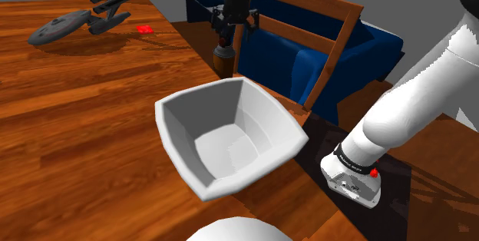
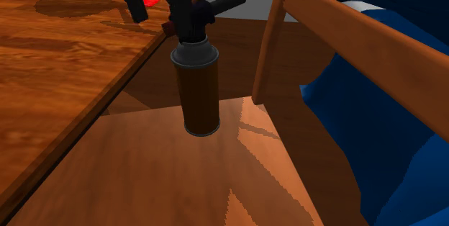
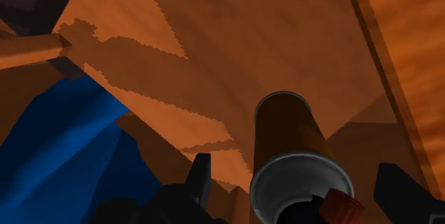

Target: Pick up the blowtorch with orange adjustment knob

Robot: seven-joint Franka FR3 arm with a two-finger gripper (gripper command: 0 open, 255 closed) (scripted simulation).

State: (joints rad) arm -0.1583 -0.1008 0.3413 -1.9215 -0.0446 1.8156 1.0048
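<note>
Shoulder view: the gripper [image 1: 234, 29] hangs over the brown blowtorch [image 1: 223, 57], just off the edge of the surface [image 1: 92, 117]. Second exterior view: the blowtorch stands upright on a wooden chair seat [image 2: 165, 181]. Wrist view: the fingers [image 3: 202, 177] are spread to either side of it, not touching.

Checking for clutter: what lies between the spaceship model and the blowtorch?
A small red thing on the wooden table, as the shoulder view shows.

One blowtorch [image 2: 200, 95], one white bowl [image 1: 261, 117], one starship model [image 1: 77, 21], one chair [image 2: 360, 34].
</note>
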